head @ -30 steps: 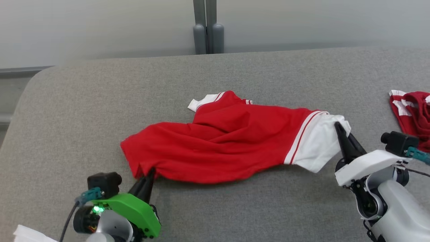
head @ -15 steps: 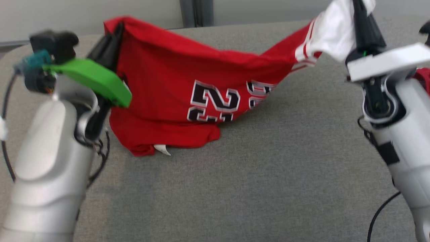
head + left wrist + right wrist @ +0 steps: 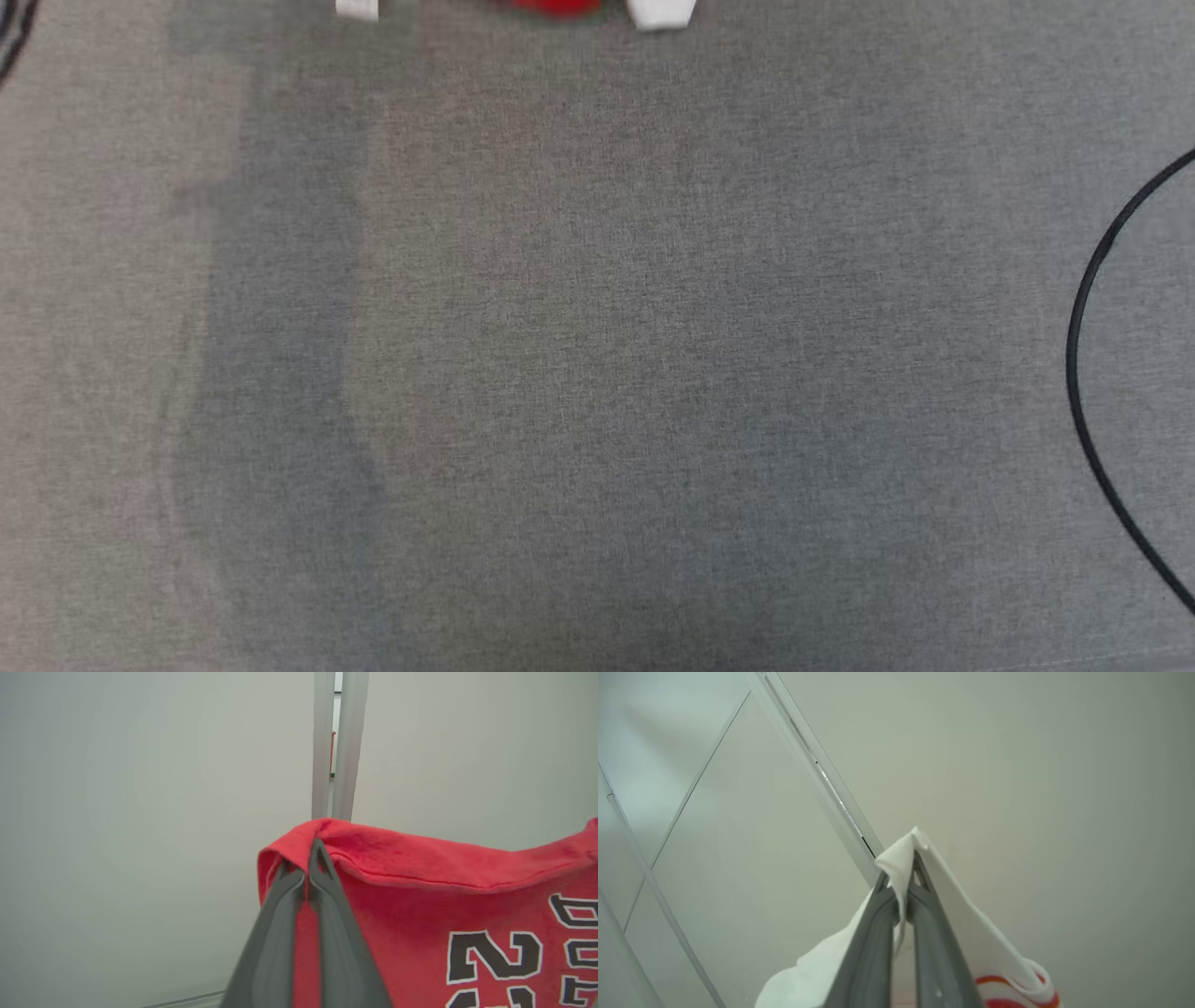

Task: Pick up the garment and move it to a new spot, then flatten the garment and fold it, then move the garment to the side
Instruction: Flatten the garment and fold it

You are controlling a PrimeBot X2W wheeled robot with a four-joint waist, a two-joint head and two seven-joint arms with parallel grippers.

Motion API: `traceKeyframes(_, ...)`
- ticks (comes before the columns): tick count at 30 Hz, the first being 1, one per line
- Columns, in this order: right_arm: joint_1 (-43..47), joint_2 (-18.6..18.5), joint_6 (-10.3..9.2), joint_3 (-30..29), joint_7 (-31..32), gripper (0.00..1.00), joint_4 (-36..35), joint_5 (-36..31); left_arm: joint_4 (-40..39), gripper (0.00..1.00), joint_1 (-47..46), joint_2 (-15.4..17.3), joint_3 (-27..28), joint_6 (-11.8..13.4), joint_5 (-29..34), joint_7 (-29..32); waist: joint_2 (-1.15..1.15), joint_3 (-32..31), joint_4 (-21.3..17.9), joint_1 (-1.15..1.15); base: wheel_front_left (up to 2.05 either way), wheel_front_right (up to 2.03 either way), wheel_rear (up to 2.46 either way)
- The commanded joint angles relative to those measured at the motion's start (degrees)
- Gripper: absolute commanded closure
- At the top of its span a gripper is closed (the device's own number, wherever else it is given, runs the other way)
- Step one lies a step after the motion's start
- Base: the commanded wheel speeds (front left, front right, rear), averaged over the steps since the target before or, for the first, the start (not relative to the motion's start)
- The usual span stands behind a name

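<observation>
The grey upholstered surface (image 3: 597, 373) is stretching wide beneath the red numbered jersey (image 3: 420, 891), which is hanging aloft, its lowest tips just entering the head view's top edge. The left gripper (image 3: 309, 856) is clamping its red edge and the right gripper (image 3: 909, 865) is pinching its white sleeve. Drawing both apart evenly should tauten it for laying down.

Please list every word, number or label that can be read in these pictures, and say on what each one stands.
"2": large black digit with a white outline, on the red garment, left wrist view.
Digit to its right: cut off by the picture's edge, not readable.
Second row of black characters below: cut off by the bottom edge, not readable.
Small white tag, head view: blurred, nothing readable.
</observation>
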Motion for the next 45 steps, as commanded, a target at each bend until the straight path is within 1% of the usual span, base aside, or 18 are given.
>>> traceKeyframes(1, -2.99, -0.03, 0.05, -0.06, -0.49, 1.0, 1.0, -0.85, 1.85, 1.0, -3.02, 0.44, 0.15, -0.17, -0.88, -0.55, 0.0, 4.31, -1.24, -0.01, 0.0, 0.0, 0.0)
traceKeyframes(5, -8.95, -0.14, 0.05, -0.28, -0.89, 1.0, 3.94, -1.68, 7.24, 1.0, -8.93, 0.12, -0.28, -0.17, -2.44, -2.19, 0.0, 4.18, -1.75, -0.01, 0.0, 0.0, 0.0)
traceKeyframes(9, -10.65, 0.01, 0.05, 0.83, -1.07, 1.0, 5.2, -1.17, 10.75, 1.0, -10.02, -0.93, -2.19, -0.17, -4.97, -3.14, 0.0, 3.32, -2.06, -0.01, 0.0, 0.0, 0.0)
traceKeyframes(12, -6.8, 0.01, 0.05, 3.82, -0.96, 1.0, 5.94, -0.35, 12.43, 1.0, -6.35, -0.49, -5.28, -0.17, -6.51, -3.4, 0.0, 1.93, -2.52, -0.01, 0.0, 0.0, 0.0)
traceKeyframes(14, -3.25, -0.16, 0.05, 6.29, -0.55, 1.0, 5.6, 0.72, 12.61, 1.0, -3.42, -0.74, -6.78, -0.17, -9.19, -3.26, 0.0, 0.29, -2.63, -0.01, 0.0, 0.0, 0.0)
traceKeyframes(17, 1.71, -1.54, 0.05, 9.13, -0.32, 1.0, 3.85, 2.73, 11.83, 1.0, 1.55, -0.22, -9.82, -0.17, -12.19, -2.11, 0.0, -2.16, -2.36, -0.01, 0.0, 0.0, 0.0)
traceKeyframes(19, 6.66, -2.21, 0.05, 11.59, 0.75, 1.0, 2.77, 4.13, 10.89, 1.0, 6.12, 0.62, -13.24, -0.18, -13.23, -0.72, 0.0, -4.33, -2.2, -0.01, 0.0, 0.0, 0.0)
traceKeyframes(21, 11.3, -3.67, 0.05, 14.05, 1.97, 1.0, 1.23, 5.34, 9.24, 1.0, 10.19, 1.78, -16.32, -0.18, -15.09, 0.7, 0.0, -6.8, -2.04, -0.01, 0.0, 0.0, 0.0)
traceKeyframes(25, 20.85, -8.05, 0.05, 19.48, 4.41, 1.0, -3.97, 6.86, 4.5, 1.0, 18.88, 4.47, -21.03, -0.18, -20.99, 4.12, 0.0, -12.72, -1.88, -0.01, 0.0, 0.0, 0.0)
traceKeyframes(27, 25.63, -10.72, 0.05, 22.25, 5.43, 1.0, -5.98, 6.62, 1.67, 1.0, 23.22, 6.25, -22.97, -0.18, -24.11, 6.41, 0.0, -15.85, -2.07, -0.01, 0.0, 0.0, 0.0)
traceKeyframes(29, 30.24, -13.22, 0.04, 24.47, 7.52, 1.0, -7.7, 7.73, -1.32, 1.0, 27.03, 8.39, -25.26, -0.18, -26.33, 8.71, 0.0, -18.94, -2.13, -0.01, 0.0, 0.0, 0.0)
traceKeyframes(34, 40.95, -20.79, 0.04, 29.94, 18.01, 1.0, -12.01, 10.51, -7.52, 1.0, 36.13, 13.88, -30.19, -0.18, -30.39, 15.39, 0.0, -25.67, -2.81, -0.01, 0.0, 0.0, 0.0)
traceKeyframes(37, 46.51, -24.85, 0.05, 31.33, 23.58, 1.0, -15.69, 12.71, -10.98, 1.0, 40.37, 17.06, -31.95, -0.13, -31.69, 19.06, 0.0, -28.59, -3.4, -0.01, 0.0, 0.0, 0.0)
traceKeyframes(42, 54.89, -31.29, 0.04, 32.5, 31.54, 1.0, -22.95, 15.35, -19.28, 1.0, 46.47, 21.56, -33.65, 1.81, -34.36, 23.86, 0.0, -30.93, -4.19, -0.01, 0.0, 0.0, 0.0)
traceKeyframes(45, 60.22, -35.56, 0.04, 32.27, 35.2, 1.0, -28.18, 16.82, -25.44, 1.0, 50.39, 24.82, -34.5, 3.84, -36.1, 26.49, 0.0, -31.32, -4.6, -0.01, 0.0, 0.0, 0.0)
